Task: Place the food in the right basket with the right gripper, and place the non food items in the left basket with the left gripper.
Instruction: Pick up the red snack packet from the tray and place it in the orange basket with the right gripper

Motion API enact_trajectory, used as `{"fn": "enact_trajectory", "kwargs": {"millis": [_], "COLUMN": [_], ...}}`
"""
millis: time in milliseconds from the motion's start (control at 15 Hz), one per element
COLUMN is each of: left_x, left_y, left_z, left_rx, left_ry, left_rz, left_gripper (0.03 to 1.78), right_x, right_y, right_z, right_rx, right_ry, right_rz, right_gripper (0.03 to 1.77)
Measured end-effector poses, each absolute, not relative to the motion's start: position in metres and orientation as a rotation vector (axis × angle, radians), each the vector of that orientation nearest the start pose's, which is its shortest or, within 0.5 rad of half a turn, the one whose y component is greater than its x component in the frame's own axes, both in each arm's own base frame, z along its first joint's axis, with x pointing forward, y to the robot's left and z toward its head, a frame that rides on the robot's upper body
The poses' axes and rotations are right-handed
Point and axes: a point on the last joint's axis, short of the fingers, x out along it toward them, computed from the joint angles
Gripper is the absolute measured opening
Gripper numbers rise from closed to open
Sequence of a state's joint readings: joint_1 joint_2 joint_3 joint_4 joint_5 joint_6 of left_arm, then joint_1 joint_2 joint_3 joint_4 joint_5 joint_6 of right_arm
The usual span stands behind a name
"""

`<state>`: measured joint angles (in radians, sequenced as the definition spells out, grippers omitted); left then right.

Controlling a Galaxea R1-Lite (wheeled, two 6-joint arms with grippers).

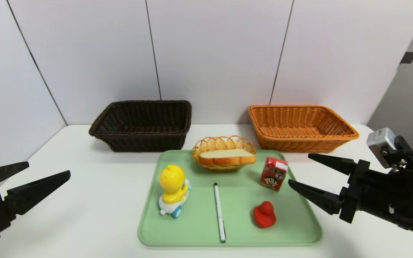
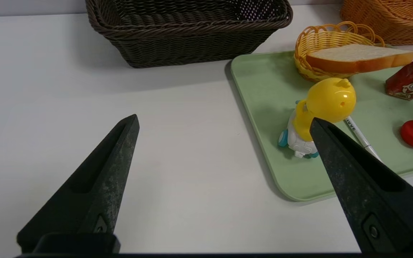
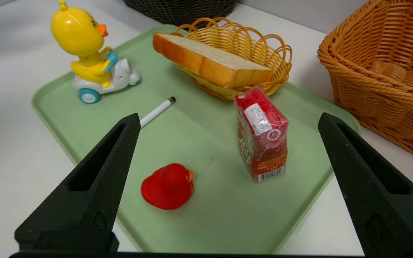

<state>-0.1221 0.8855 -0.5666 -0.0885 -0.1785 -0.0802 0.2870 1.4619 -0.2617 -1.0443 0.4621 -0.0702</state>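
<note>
The right gripper (image 1: 298, 168) has its fingers wide apart and holds nothing, just beside the red drink carton (image 1: 273, 173); the left gripper (image 1: 48, 169), also spread wide and holding nothing, waits over the tabletop (image 1: 84, 200). Nothing looks sorted yet, so I think the right fingers should close on the carton first. The bread (image 1: 227, 157) lies in the small yellow basket (image 1: 206, 144) on the green tray (image 1: 299, 229) with the chick toy (image 1: 172, 190), pen (image 1: 219, 212) and red duck (image 1: 264, 214), while the brown basket (image 1: 142, 123) and orange basket (image 1: 301, 126) hold nothing.

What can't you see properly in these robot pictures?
- Floor of the small round yellow wicker basket: covered by the slice of white bread in every view.
- Slim white pen: its near end is hidden behind the left claw in the left wrist view.
- Print on the red drink carton: too small to read.
</note>
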Motion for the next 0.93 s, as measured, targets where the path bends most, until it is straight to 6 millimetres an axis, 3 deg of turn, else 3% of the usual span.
{"fn": "enact_trajectory", "kwargs": {"millis": [400, 933], "left_x": [0.106, 0.117], "left_y": [-0.021, -0.027], "left_z": [0.223, 0.222], "left_rx": [-0.084, -0.112], "left_ry": [0.274, 0.318], "left_rz": [-0.328, -0.353], "left_gripper": [1.69, 1.69], "right_x": [0.218, 0.242], "right_y": [0.062, 0.068], "right_z": [0.121, 0.088], "right_rx": [-0.089, -0.08], "right_ry": [0.075, 0.132], "right_rz": [0.733, 0.746], "right_gripper": [1.71, 1.71]}}
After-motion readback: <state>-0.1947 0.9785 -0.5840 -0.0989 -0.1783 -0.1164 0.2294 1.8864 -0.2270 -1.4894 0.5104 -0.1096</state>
